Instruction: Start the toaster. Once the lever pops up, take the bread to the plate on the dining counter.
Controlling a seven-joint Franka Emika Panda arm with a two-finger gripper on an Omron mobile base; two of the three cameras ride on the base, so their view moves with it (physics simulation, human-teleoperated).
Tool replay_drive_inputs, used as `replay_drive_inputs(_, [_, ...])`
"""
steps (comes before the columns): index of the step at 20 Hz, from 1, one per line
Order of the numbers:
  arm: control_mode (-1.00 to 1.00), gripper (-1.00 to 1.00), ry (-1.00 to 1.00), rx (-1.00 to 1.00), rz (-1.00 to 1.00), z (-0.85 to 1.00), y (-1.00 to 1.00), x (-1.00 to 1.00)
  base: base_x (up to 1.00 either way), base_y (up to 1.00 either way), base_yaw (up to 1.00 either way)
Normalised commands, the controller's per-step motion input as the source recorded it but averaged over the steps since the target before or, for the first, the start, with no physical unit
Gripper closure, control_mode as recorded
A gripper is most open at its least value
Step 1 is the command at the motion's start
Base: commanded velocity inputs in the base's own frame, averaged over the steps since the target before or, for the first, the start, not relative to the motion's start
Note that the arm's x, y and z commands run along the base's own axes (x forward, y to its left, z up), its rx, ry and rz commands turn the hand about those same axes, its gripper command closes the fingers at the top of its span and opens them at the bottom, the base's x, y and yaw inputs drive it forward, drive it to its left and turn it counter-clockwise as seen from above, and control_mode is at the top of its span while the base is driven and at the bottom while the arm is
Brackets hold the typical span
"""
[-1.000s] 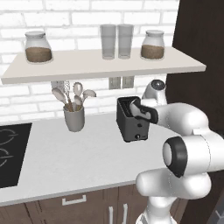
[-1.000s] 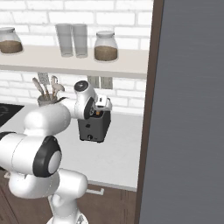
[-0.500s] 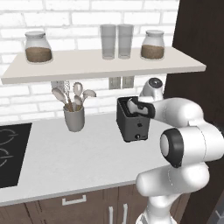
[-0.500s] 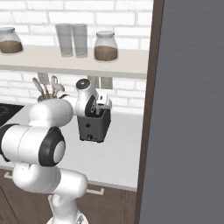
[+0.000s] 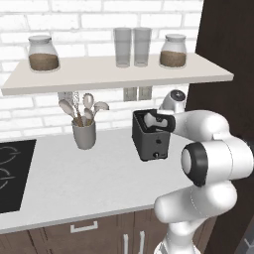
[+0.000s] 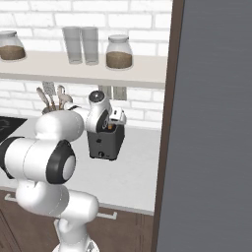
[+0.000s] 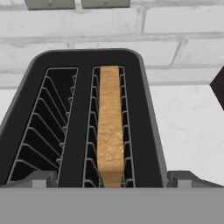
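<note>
Bread [image 7: 110,127] standing on edge in the right-hand slot of the toaster [image 7: 148,113] as seen from the hand, left slot bare wire; toaster [image 5: 151,138] set on the pale worktop [image 5: 94,173] against the brick wall, small knob low on its front; gripper [image 5: 155,120] poised just above the slots, tips [image 7: 183,178] spread to either side of the bread, touching nothing; utensil holder [image 5: 84,134] with spoons off to the left; black hob [image 5: 12,173] further left; shelf [image 5: 114,74] overhead carrying jars and glasses.
</note>
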Motion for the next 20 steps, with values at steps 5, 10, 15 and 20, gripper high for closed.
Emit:
replay_drive_inputs(5, [-1.0,-1.0,0.0,0.0,0.0,-0.24,0.0,0.03,0.0,0.0,0.0])
replay_drive_inputs(10, [-1.0,-1.0,0.0,0.0,0.0,-0.11,0.0,0.19,0.0,0.0,0.0])
replay_drive_inputs(15, [-1.0,-1.0,0.0,0.0,0.0,-0.06,0.0,0.22,0.0,0.0,0.0])
replay_drive_inputs(20, [-1.0,-1.0,0.0,0.0,0.0,-0.23,0.02,0.1,0.0,0.0,0.0])
